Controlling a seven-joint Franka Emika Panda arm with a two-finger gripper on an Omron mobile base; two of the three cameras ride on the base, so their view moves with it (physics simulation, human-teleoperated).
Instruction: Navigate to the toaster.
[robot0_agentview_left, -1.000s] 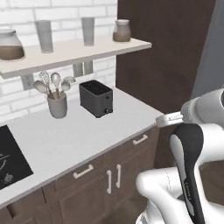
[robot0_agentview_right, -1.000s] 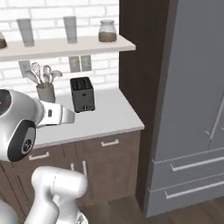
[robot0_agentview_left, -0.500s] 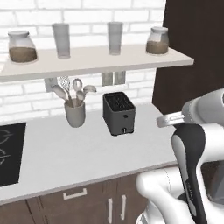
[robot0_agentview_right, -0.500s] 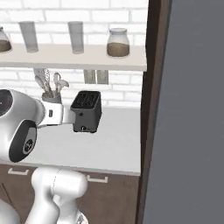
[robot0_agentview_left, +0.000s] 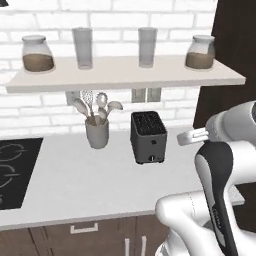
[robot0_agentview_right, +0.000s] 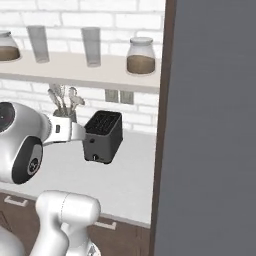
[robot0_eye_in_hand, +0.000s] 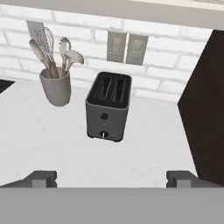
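Note:
The toaster (robot0_agentview_left: 148, 137) is a small dark grey box with two top slots and a knob low on its front end. It stands on the white counter (robot0_agentview_left: 75, 185) near the brick wall, also seen in the right base view (robot0_agentview_right: 103, 136). In the hand view the toaster (robot0_eye_in_hand: 108, 111) sits centred, straight ahead of my gripper (robot0_eye_in_hand: 111, 179). The gripper is open, its fingertips (robot0_eye_in_hand: 43, 177) far apart with nothing between them, and it hovers short of the toaster without touching it.
A grey crock of utensils (robot0_agentview_left: 97, 132) stands left of the toaster. A shelf (robot0_agentview_left: 125, 75) with jars and glasses hangs above. A black cooktop (robot0_agentview_left: 12, 170) lies at far left. A dark tall panel (robot0_eye_in_hand: 205, 109) bounds the counter on the right, beside a grey fridge side (robot0_agentview_right: 210, 125).
The whole picture has shifted: the base has driven closer and turned toward the counter, so the toaster appears larger and more centred. The toaster itself has not moved.

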